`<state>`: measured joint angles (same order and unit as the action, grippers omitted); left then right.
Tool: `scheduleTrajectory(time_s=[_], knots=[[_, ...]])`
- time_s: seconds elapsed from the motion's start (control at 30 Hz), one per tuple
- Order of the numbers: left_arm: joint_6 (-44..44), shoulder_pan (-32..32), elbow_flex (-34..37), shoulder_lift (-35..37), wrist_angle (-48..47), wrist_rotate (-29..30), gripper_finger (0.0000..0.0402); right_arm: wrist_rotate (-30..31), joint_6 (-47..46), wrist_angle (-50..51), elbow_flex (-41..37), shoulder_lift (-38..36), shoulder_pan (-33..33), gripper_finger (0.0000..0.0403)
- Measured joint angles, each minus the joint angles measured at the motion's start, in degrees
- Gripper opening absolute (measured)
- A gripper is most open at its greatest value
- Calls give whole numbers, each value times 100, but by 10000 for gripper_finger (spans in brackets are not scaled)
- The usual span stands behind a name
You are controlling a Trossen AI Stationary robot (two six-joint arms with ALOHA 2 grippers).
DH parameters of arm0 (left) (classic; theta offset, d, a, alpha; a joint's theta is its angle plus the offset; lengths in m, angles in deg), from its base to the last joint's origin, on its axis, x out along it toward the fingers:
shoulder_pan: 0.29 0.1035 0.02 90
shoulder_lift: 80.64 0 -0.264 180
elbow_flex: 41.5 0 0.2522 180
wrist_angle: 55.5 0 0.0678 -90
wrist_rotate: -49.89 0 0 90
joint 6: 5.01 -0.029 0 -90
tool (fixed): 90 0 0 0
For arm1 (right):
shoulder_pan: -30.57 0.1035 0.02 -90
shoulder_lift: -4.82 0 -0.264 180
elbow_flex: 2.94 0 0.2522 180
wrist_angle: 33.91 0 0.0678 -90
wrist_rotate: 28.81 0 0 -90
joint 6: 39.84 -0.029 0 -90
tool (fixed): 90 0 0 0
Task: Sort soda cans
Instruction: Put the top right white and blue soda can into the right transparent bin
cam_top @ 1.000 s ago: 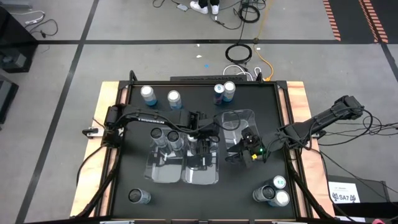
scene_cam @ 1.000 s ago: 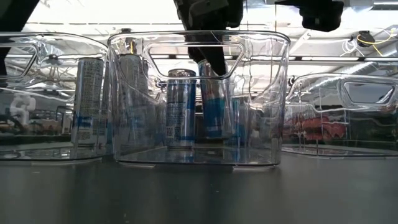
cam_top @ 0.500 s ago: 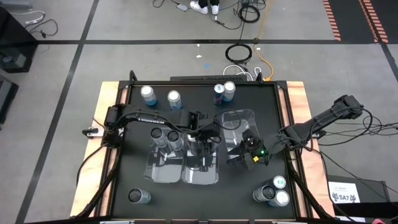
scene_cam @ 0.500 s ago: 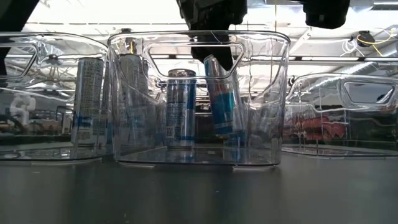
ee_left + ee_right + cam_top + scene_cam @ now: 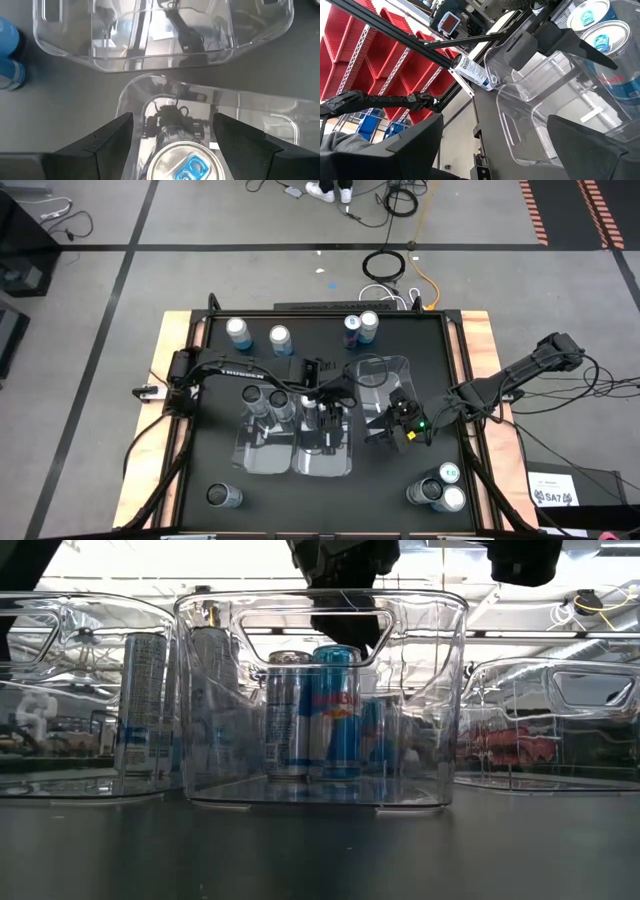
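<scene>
Hovering over the middle clear bin (image 5: pixel 320 700), the left pincer (image 5: pixel 326 406) had its fingers (image 5: pixel 107 140) spread apart, just above a blue-and-silver soda can (image 5: pixel 337 710). That can stood upright inside the middle bin, touching nothing of the pincer, beside a second can (image 5: pixel 288 715) there. Right pincer (image 5: pixel 398 423) waited just right of that bin, over another clear bin (image 5: pixel 385 385), fingers wide apart, empty. More soda cans stood on the black tabletop (image 5: pixel 220 465) well away from the middle bin, toward the tabletop's corners (image 5: pixel 238 330) (image 5: pixel 440 492).
</scene>
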<state>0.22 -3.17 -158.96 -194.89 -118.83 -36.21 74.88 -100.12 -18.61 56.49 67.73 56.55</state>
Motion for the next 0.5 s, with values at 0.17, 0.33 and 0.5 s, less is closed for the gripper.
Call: scheduleTrajectory(time_s=[0.17, 0.33, 0.5], knots=[[-22, 26, 0, 2, -1, 2, 284, 1, -7, 0, 0, 0, 0, 350], [28, 100, -24, 228, -43, 3, 284, -1, -10, -2, 0, 0, 0, 350], [-456, 181, -402, 550, -119, 9, 284, -1, -32, -7, 0, 0, 0, 350]])
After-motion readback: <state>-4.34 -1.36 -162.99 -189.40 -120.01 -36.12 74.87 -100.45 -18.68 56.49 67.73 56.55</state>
